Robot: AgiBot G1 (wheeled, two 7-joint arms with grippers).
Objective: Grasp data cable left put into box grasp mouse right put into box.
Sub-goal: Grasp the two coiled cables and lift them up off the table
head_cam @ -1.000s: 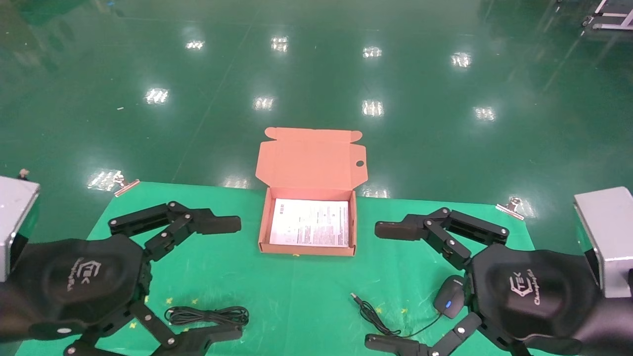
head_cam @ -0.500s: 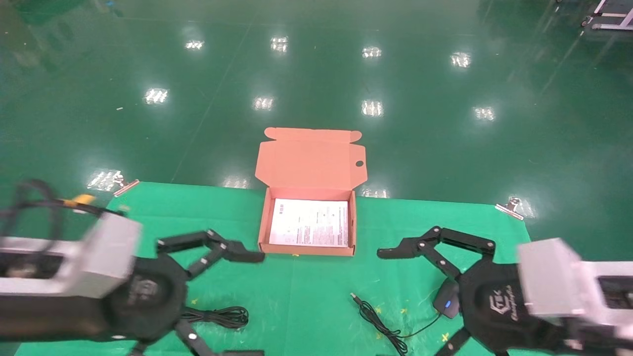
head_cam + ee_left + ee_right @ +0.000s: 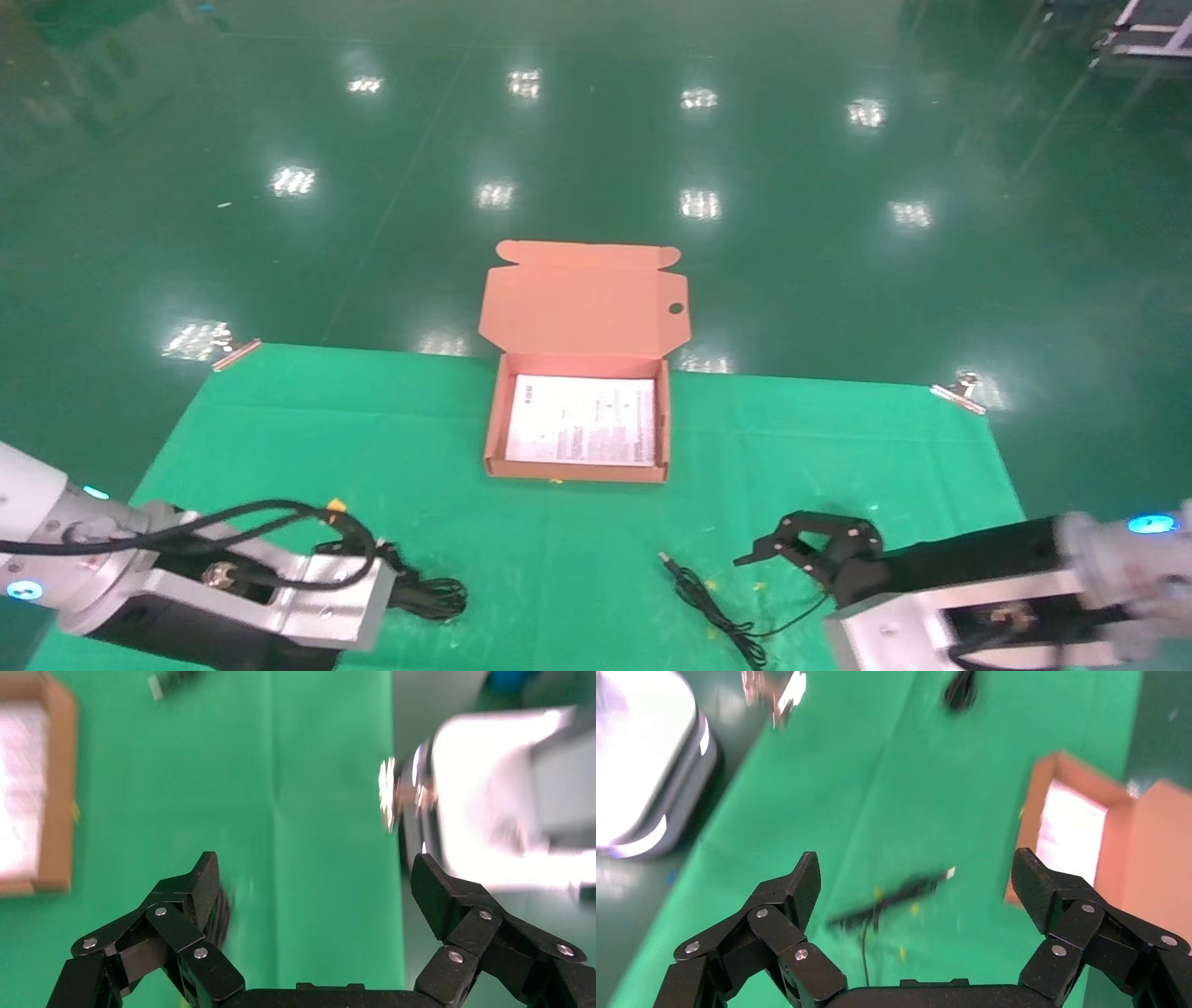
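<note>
The orange-brown box [image 3: 494, 424] stands open at the middle of the green mat, with a white sheet inside and its lid up at the back. The data cable [image 3: 436, 595] lies front left, partly hidden behind my left wrist. My left gripper [image 3: 316, 881] is open and well above the mat, with the cable [image 3: 223, 913] beside one finger. My right gripper [image 3: 916, 878] is open, front right. The mouse is hidden. Its thin cord [image 3: 708, 608] and USB plug [image 3: 667, 559] lie just left of that gripper and show between its fingers [image 3: 891, 899].
Metal clips [image 3: 956, 392] hold the mat's back corners. The mat's front edge runs close to both wrists. Beyond the mat is a shiny green floor. In the right wrist view, the box [image 3: 1028, 829] is at the right and the data cable [image 3: 961, 692] is far off.
Both arms have turned and dropped toward the mat's front, and the grippers look much smaller. The right gripper now covers the spot where the mouse showed. The box and cables have not moved.
</note>
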